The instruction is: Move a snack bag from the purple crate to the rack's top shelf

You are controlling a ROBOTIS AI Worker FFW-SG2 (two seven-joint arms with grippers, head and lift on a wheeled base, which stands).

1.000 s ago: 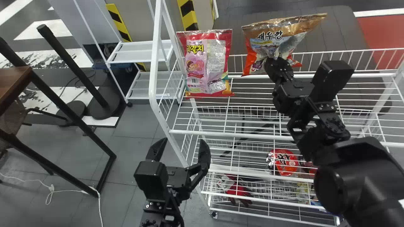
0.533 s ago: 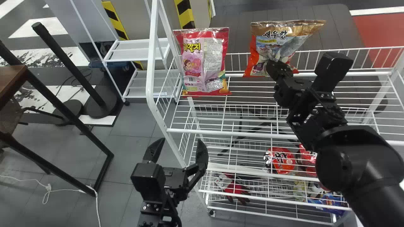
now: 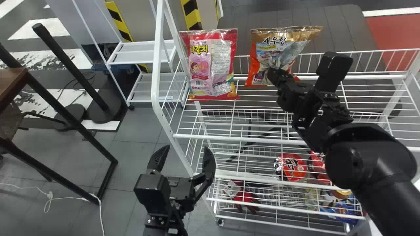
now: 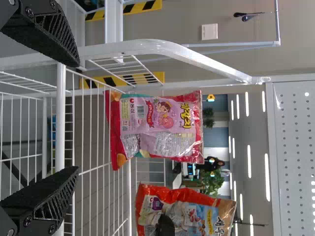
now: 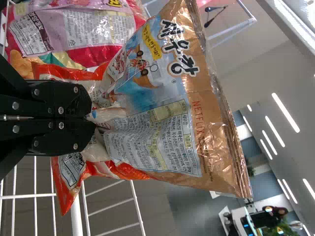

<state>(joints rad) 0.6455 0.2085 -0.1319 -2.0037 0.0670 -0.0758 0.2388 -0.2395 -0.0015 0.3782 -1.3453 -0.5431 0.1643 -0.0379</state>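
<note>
Has the snack bag [image 3: 272,49] at the rack's top shelf [image 3: 236,138] in closed right jaws, with left jaws wide and empty; probably needs only settling and release.

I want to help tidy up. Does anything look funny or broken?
The orange-and-gold snack bag is crumpled where the right gripper squeezes it between its jaws. I see no spill or tear. Something red, maybe a glove, lies low in the rack, odd beside food.
</note>
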